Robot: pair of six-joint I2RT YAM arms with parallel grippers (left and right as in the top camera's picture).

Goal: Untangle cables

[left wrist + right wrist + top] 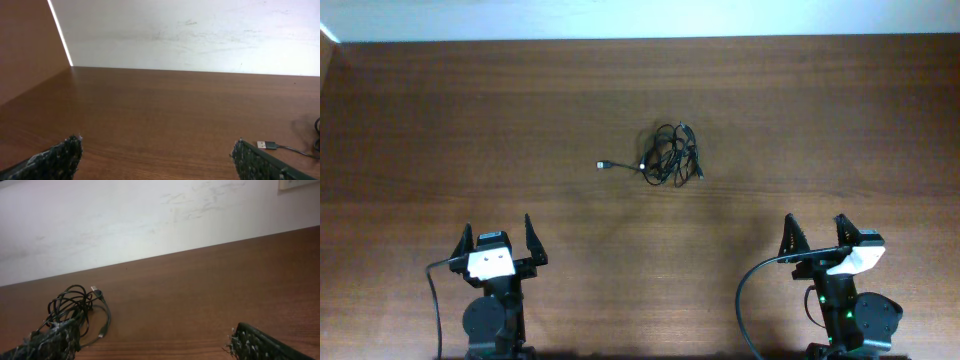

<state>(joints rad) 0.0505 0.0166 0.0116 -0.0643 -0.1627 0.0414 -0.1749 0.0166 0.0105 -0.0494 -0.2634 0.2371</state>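
Observation:
The cables [671, 155] lie as a small black tangled bunch on the wooden table, right of centre, with one strand ending in a USB plug [603, 163] sticking out to the left. My left gripper [499, 238] is open and empty near the front left, well short of the bunch. My right gripper [816, 231] is open and empty near the front right. The right wrist view shows the bunch [72, 310] ahead to the left of the open jaws [152, 340]. The left wrist view shows the USB plug [266, 145] beyond the right finger of the open jaws [156, 152].
The brown wooden table [470, 120] ends at a white wall [640, 18] along the far edge. A side panel [25, 45] rises at the far left in the left wrist view.

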